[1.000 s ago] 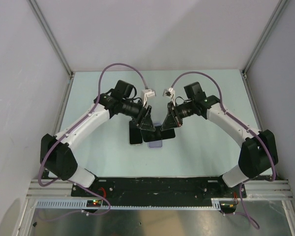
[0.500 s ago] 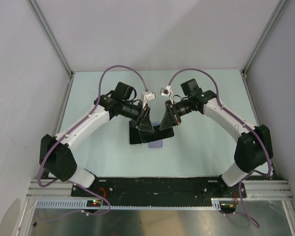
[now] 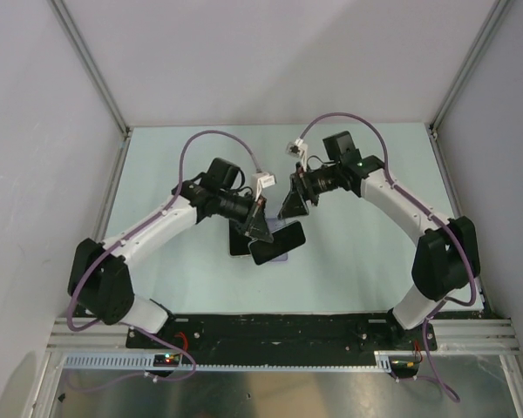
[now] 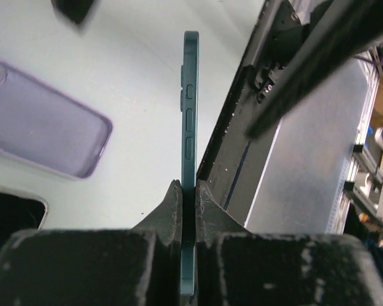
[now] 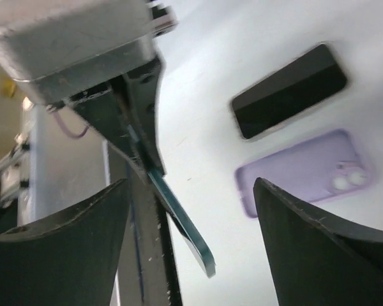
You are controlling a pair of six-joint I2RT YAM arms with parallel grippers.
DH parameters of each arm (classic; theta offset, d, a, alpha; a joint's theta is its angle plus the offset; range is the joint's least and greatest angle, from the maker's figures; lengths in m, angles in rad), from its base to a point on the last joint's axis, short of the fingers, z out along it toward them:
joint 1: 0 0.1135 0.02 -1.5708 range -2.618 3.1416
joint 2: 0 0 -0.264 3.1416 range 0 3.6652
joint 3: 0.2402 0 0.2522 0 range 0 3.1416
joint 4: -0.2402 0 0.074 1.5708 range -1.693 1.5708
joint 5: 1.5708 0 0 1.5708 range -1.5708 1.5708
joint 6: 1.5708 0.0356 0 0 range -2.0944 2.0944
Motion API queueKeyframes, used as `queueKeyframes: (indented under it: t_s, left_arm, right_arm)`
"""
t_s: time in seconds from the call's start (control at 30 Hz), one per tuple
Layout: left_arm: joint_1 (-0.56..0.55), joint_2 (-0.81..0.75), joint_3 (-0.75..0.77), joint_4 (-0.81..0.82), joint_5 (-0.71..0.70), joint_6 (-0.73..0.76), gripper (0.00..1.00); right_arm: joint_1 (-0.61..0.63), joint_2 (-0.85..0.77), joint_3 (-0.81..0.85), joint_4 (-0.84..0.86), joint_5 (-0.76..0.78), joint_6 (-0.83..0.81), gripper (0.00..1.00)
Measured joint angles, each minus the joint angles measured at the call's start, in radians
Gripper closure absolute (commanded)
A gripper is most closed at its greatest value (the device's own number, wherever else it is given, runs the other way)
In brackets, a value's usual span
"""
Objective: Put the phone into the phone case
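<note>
My left pincer is clamped on a teal-edged handset, pinching it across its thickness at one end, with the side buttons facing my wrist camera. It juts out from my fingers, and as far as I can judge from the right wrist view it hangs clear of the table. My right pincer stands wide apart with nothing in it, near the left one but not touching it. The phone lies flat on the table, black screen up, its pale edge showing. Just beside it, with a narrow strip of table between them, lies the lavender case, its camera block at one corner.
</note>
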Motion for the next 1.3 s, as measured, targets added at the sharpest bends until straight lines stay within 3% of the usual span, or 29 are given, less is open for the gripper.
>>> queueKeyframes:
  t_s: [0.23, 0.37, 0.67, 0.9, 1.3]
  left_arm:
    - [0.093, -0.120, -0.161, 0.168, -0.153, -0.275, 1.00]
    - [0.151, -0.203, -0.220, 0.216, -0.243, -0.409, 1.00]
    - [0.231, -0.360, -0.349, 0.259, -0.388, -0.706, 1.00]
    - [0.286, -0.421, -0.356, 0.277, -0.388, -0.793, 1.00]
    - [0.330, -0.425, -0.356, 0.285, -0.340, -0.812, 1.00]
  right_arm:
    - [-0.108, 0.010, 0.000, 0.221, 0.257, 0.211, 0.13]
    - [-0.117, 0.096, 0.035, 0.259, 0.413, 0.246, 0.23]
    - [0.037, 0.381, 0.156, 0.193, 0.664, 0.169, 0.49]
    - [0.118, 0.440, 0.217, 0.097, 0.727, 0.080, 0.51]
    - [0.161, 0.457, 0.229, 0.027, 0.799, 0.022, 0.51]
